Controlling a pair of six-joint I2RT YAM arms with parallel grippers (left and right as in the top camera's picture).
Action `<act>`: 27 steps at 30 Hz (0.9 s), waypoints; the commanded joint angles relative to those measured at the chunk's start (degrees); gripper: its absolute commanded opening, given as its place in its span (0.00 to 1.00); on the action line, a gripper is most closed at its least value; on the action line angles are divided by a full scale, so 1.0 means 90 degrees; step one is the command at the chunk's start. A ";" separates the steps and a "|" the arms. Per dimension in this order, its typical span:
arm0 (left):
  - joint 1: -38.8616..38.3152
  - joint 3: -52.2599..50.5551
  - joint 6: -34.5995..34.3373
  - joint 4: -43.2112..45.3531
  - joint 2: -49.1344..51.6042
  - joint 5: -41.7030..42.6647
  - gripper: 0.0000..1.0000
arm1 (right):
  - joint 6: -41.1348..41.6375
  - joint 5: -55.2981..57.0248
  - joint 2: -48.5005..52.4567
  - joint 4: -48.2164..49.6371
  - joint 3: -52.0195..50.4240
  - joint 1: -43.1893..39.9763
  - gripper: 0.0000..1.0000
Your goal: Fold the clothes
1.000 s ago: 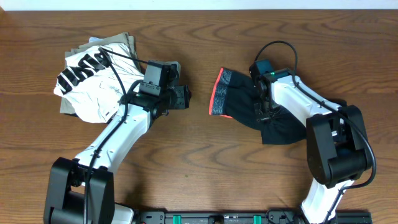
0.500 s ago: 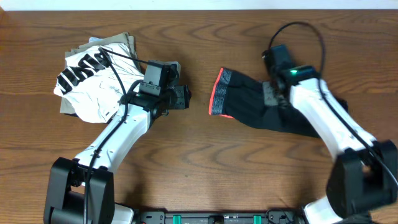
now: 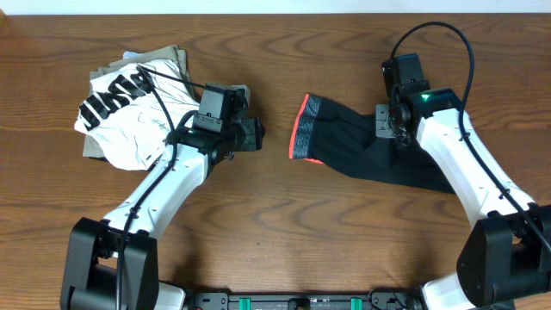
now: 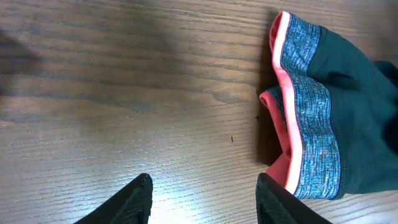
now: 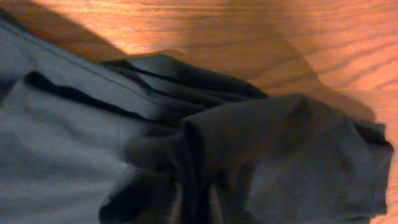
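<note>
— Black leggings [image 3: 357, 153] lie right of centre on your wooden table [image 3: 284, 232], stretched sideways, with the grey heathered waistband [image 3: 307, 129] and its coral-red edge at their left end.

— Where is your right gripper [image 3: 389, 129]?

— Over the middle of the leggings, at their far edge. Your right wrist camera shows only bunched, creased dark fabric with wood beyond it. The fingers are not clear in it, so I cannot tell whether the jaws are pinching the cloth or standing apart.

— And your left gripper [image 3: 254, 133]?

— Just left of the waistband and apart from it. In your left wrist camera its two fingertips [image 4: 140, 199] stand spread, with bare wood between them and nothing held. The waistband's open mouth faces it.

— Anything else on the table?

— A white shirt [image 3: 120, 116] with bold black lettering sits at the far left, on top of a khaki folded garment [image 3: 168, 58]. Your left arm's cable crosses the shirt.
</note>
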 commanded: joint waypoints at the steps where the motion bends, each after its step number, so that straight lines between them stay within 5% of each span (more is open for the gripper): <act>1: 0.0029 0.0039 0.0061 -0.0019 -0.0083 0.0017 0.54 | -0.0036 -0.0272 0.0058 0.0036 0.0070 -0.0053 0.50; 2: 0.0029 0.0039 0.0061 -0.0032 -0.0083 0.0017 0.54 | -0.0053 -0.0284 0.0058 0.0036 0.0070 -0.0053 0.71; 4: 0.0027 0.0039 0.0058 -0.0095 -0.0083 0.0022 0.54 | -0.0131 -0.0284 0.0058 0.0029 0.0070 -0.0066 0.86; 12: -0.0017 0.0036 -0.0073 -0.0199 -0.0080 0.1018 0.59 | -0.0226 -0.0289 0.0058 -0.0002 0.0070 -0.0250 0.86; 19: -0.0663 0.0027 -0.0918 -0.0061 0.0044 0.1430 0.59 | -0.0267 -0.0364 0.0066 -0.0090 0.0056 -0.0299 0.84; 27: -0.1379 0.0027 -0.2769 0.0437 0.0287 0.1479 0.59 | -0.0270 -0.0362 0.0066 -0.0090 -0.0185 -0.0299 0.85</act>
